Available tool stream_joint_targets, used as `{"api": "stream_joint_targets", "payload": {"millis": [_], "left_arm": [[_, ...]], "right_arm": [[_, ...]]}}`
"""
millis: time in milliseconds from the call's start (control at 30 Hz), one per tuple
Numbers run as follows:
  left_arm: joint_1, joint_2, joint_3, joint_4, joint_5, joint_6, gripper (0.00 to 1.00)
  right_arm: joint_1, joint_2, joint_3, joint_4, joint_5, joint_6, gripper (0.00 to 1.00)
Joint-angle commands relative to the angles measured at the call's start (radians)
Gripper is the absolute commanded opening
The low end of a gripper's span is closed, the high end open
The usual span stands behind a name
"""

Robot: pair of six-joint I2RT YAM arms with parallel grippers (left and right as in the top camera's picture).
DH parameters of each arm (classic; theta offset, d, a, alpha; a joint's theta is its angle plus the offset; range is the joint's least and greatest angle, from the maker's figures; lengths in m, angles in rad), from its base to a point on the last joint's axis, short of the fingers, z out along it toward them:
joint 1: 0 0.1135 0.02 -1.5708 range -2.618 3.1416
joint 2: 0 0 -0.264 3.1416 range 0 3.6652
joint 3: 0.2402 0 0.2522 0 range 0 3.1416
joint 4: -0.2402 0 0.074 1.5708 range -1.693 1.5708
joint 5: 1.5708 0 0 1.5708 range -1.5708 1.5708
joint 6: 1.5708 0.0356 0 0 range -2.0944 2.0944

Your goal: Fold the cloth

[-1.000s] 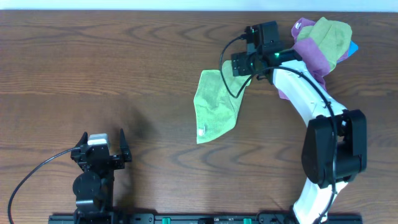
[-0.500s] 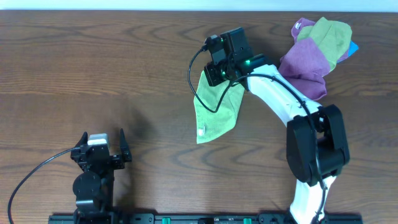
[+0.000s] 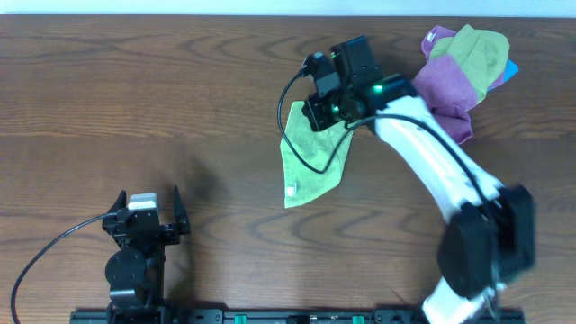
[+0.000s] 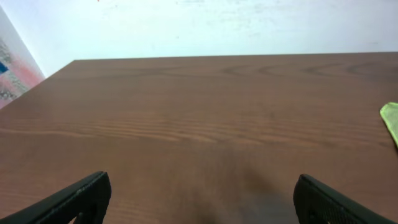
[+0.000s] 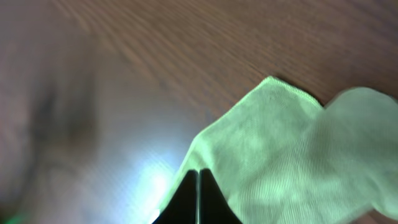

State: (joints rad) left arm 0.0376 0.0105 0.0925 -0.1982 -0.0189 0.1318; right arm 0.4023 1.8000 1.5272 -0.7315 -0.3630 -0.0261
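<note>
The lime cloth (image 3: 310,166) lies partly folded on the brown table (image 3: 135,90) right of centre, its white tag (image 3: 292,189) at the lower left corner. My right gripper (image 3: 317,113) is over the cloth's upper part. In the right wrist view its fingers (image 5: 199,173) are pressed together at the edge of the cloth (image 5: 292,143), with the tips well above the fabric. My left gripper (image 3: 149,193) rests at the near left, far from the cloth. It is open, and its fingers (image 4: 78,198) have only bare wood between them. A sliver of cloth (image 4: 390,119) shows at the right edge of that view.
A pile of purple and duller green cloths (image 3: 459,63) with a bit of blue sits at the back right corner. The right arm's black cable (image 3: 310,160) loops over the lime cloth. The left arm's cable (image 3: 45,256) trails by the front edge.
The right gripper swept left from beside the cloth pile to the lime cloth and shut at its edge, then shifted slightly right. The left arm has not moved.
</note>
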Motion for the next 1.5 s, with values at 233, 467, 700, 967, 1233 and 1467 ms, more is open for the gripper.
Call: {"api": "stream_joint_targets", "payload": {"millis": [233, 467, 700, 967, 1233, 1467], "left_arm": [[0.003, -0.005, -0.017, 0.073, 0.645, -0.05, 0.95], [0.003, -0.005, -0.017, 0.153, 1.049, -0.051, 0.95], [0.001, -0.005, -0.017, 0.41, 1.418, -0.072, 0.95], [0.0, -0.005, -0.017, 0.569, 0.951, -0.557, 0.95], [-0.019, 0.203, 0.105, 0.651, 0.887, -0.584, 0.95], [-0.035, 0.73, 0.404, 0.65, 1.023, -0.493, 0.95]], "right_arm": [[-0.01, -0.362, 0.017, -0.27, 0.001, -0.062, 0.99], [-0.008, -0.519, 0.015, -0.451, 0.0, -0.061, 0.99], [-0.008, -0.693, 0.013, -0.544, 0.0, -0.06, 0.99], [-0.008, -0.86, -0.109, -0.6, 0.019, 0.016, 0.99], [-0.008, -0.884, -0.197, -0.547, 0.037, 0.06, 0.99], [-0.008, -0.884, -0.196, -0.497, 0.119, 0.089, 0.99]]}}
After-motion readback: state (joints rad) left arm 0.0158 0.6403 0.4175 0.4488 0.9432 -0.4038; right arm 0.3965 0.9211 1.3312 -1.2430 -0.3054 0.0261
